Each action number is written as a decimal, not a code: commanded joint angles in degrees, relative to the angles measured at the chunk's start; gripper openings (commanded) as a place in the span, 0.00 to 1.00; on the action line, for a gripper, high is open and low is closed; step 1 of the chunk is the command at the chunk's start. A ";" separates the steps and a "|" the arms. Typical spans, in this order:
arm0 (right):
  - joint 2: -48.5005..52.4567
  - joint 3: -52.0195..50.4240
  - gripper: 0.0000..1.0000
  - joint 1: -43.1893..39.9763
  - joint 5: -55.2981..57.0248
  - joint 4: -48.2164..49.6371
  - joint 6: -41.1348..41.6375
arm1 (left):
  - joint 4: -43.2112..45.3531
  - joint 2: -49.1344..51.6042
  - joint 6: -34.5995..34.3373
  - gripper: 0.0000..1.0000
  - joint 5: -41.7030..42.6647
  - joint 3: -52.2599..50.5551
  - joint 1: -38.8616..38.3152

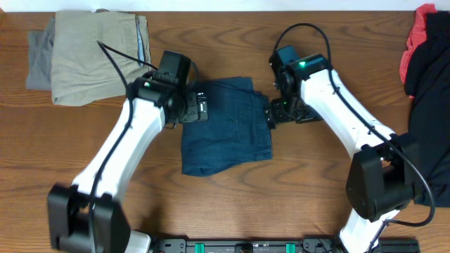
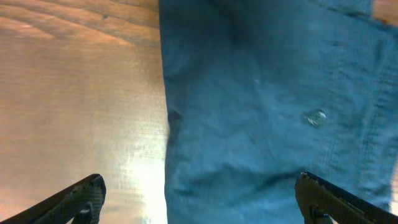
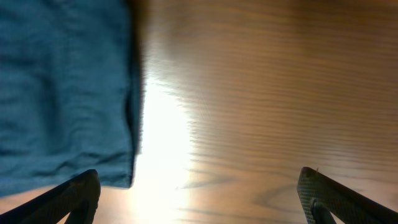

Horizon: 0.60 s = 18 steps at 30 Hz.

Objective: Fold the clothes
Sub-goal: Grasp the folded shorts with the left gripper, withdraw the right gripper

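Observation:
Folded navy blue shorts (image 1: 226, 126) lie flat at the table's middle. My left gripper (image 1: 200, 109) is open at their left edge; the left wrist view shows the blue cloth (image 2: 267, 106), with a button, between the spread fingertips (image 2: 199, 199). My right gripper (image 1: 275, 112) is open at the shorts' right edge. In the right wrist view its fingers (image 3: 199, 196) span bare wood, with the blue cloth's edge (image 3: 62, 87) at the left. Neither gripper holds anything.
Folded khaki shorts (image 1: 95, 53) lie on a grey garment (image 1: 39, 60) at the back left. A pile of black (image 1: 429, 91) and red (image 1: 418, 39) clothes lies at the right edge. The table is brown wood (image 1: 281, 190).

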 commanded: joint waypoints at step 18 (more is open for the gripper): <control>0.07 0.33 0.99 -19.76 1.36 -0.57 6.19 | 3.06 20.92 13.05 0.75 24.46 -0.63 6.73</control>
